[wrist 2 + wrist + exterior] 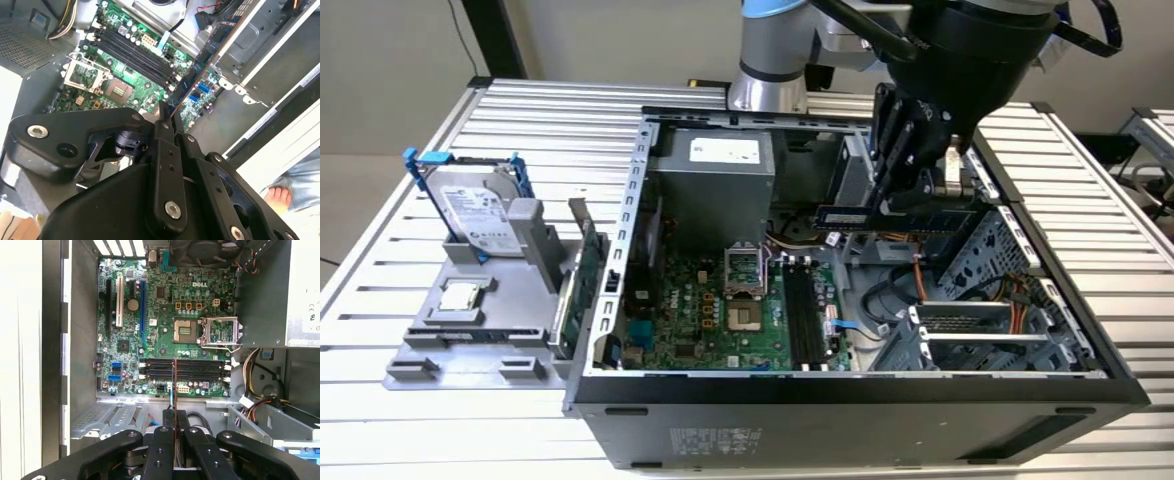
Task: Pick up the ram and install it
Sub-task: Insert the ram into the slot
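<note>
- Table (400, 440): silver slatted aluminium work surface that carries everything. Pale floor shows past its edges, and a second slatted bench (1150, 130) stands at the exterior view's right.
- Black-and-grey desktop PC case (854, 410): lies on its side w/ the panel off. It spans the table's middle and reaches toward the near edge in the exterior view.
- Grey moulded parts tray (480, 350): by the table edge at the exterior view's left, just beside the case. It holds a silver hard drive in a blue bracket (470, 215) and a small square silver processor chip (458, 298). A large green expansion card (587, 265) stands upright on the tray's case side.
- Green motherboard (150, 305): on the case floor, w/ a bare CPU socket (183, 330) and its lid frame flipped open.
- Black two-finger gripper (927, 200): hangs over the open case, above the drive-cage side. Jaws are narrow, pinched on the stick.
- Long thin dark blue-green ram stick (867, 215): clamped in the claw and up in the air, well apart from the board. It shows edge-on in the first wrist view (173, 385).
- Four long black memory slots (200, 369): beside the socket, all empty as far as can be seen.
- Progress, my read: pick-up is done. Install is not, since the stick isn't seated and touches no slot.
- Bit of a person in blue cloth (300, 172): beside the table in the second wrist view. Can't tell more.
</note>
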`<state>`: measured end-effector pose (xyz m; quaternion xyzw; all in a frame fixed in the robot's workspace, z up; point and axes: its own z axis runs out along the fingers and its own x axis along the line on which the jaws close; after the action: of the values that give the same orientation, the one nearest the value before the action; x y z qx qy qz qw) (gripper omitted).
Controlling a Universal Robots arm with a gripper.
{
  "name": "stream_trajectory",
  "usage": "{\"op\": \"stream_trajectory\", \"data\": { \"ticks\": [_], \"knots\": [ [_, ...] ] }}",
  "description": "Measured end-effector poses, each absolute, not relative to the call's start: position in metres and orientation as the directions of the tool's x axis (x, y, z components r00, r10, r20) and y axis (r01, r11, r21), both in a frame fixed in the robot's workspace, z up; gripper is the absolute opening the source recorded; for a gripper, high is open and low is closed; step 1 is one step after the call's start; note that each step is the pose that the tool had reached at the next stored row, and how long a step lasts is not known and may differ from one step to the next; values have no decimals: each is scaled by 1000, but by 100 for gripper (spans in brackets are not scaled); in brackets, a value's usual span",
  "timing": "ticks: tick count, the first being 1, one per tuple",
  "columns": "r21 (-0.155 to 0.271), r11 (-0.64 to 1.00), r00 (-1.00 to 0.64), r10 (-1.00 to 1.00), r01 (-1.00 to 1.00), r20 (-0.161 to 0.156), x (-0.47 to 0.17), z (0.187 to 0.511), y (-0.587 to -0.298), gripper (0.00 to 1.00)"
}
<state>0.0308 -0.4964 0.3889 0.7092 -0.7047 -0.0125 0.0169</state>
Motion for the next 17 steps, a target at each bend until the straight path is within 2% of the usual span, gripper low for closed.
{"op": "stream_trajectory", "data": {
  "ticks": [4,17],
  "knots": [
    [42,4,-3,-1000,-999,6,31,389,-496,0],
    [42,238,-238,-971,-970,6,31,388,-496,0]
  ]
}}
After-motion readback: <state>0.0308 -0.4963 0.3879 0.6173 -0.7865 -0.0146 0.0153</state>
